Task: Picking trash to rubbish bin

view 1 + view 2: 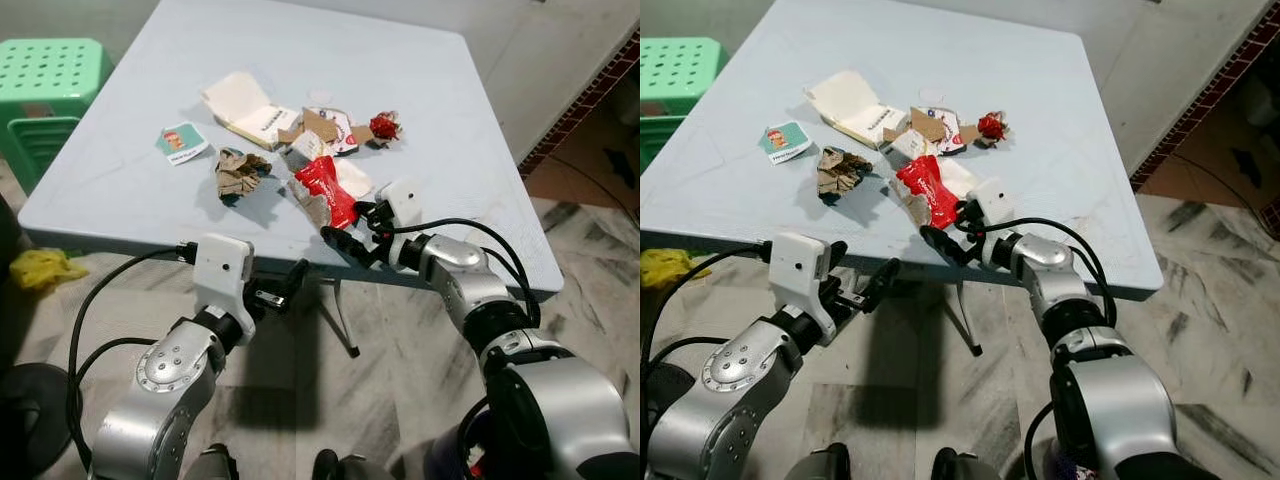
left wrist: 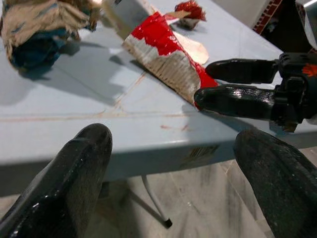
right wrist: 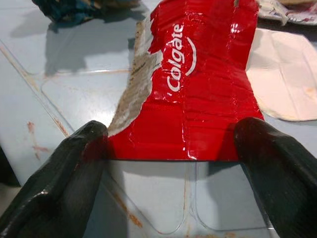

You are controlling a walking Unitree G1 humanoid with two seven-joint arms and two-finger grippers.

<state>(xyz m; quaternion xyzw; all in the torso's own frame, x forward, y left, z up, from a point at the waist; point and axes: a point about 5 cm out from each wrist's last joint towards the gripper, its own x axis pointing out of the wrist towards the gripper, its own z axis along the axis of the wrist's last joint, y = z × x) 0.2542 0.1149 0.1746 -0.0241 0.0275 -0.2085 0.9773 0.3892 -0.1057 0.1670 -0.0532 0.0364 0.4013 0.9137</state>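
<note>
Silver and bulky at the bottom of the head views, both arms reach up toward the near edge of the pale blue square table (image 1: 120,190). At lower centre of the left eye view the left gripper (image 1: 285,287) hovers below that edge, fingers spread and holding nothing. Just right of centre, the right gripper (image 1: 350,238) sits at the table's near rim, its two black fingers parted wide on either side of the near end of a flattened red Colgate toothpaste carton (image 3: 198,79), which lies flat on the tabletop; whether the fingertips touch the cardboard I cannot tell, and nothing is clamped yet. Further up the frame lie a crumpled brown paper wad (image 1: 238,174), an opened cream cardboard box (image 1: 240,105), a small teal printed card (image 1: 182,142) and a crumpled red foil wrapper (image 1: 384,126). A green plastic stool (image 1: 50,85) stands at upper left. I judge the step to be the approach to the first pick: next, the right fingers need to slide forward slightly and close across the carton's width, then lift it cleanly toward a bin.
</note>
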